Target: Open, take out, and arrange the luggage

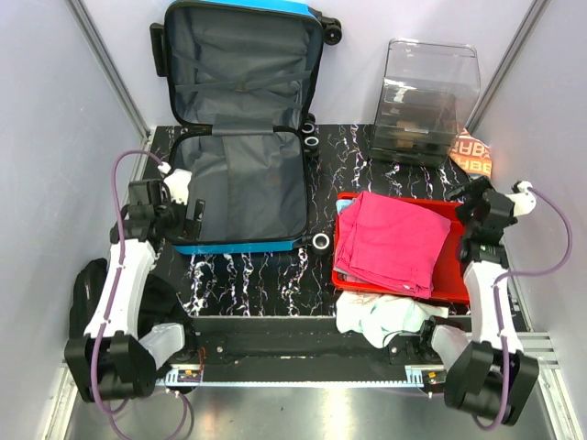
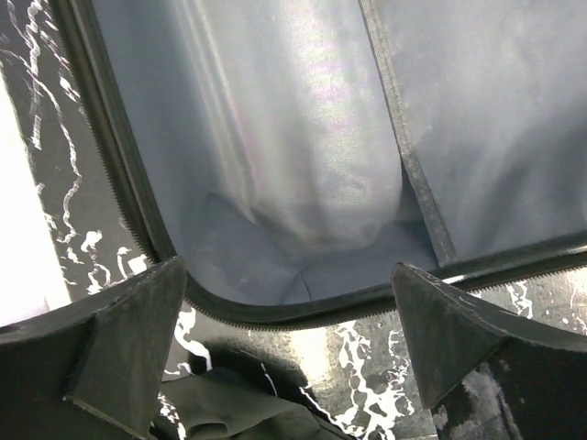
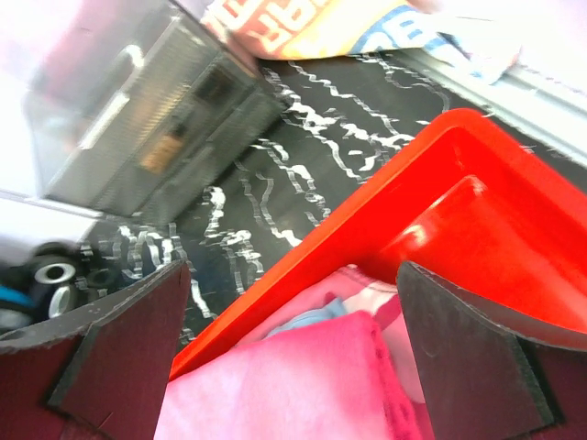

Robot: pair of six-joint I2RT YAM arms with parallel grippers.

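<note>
Plainly the luggage (image 1: 240, 174) is open at the far left of the table, its base flat and its lid propped against the far wall. Wheels face right and the handle left, so we judge its long axis runs left to right. Both halves show only grey lining, so we reckon taking out is done and arranging is in hand. Our left gripper (image 2: 286, 268) hangs spread and empty over the near left corner. Our right gripper (image 3: 292, 270), also spread and empty, hovers over the red tray (image 1: 456, 266); next it needs a clean pinch on the pink cloth (image 1: 390, 238).
</note>
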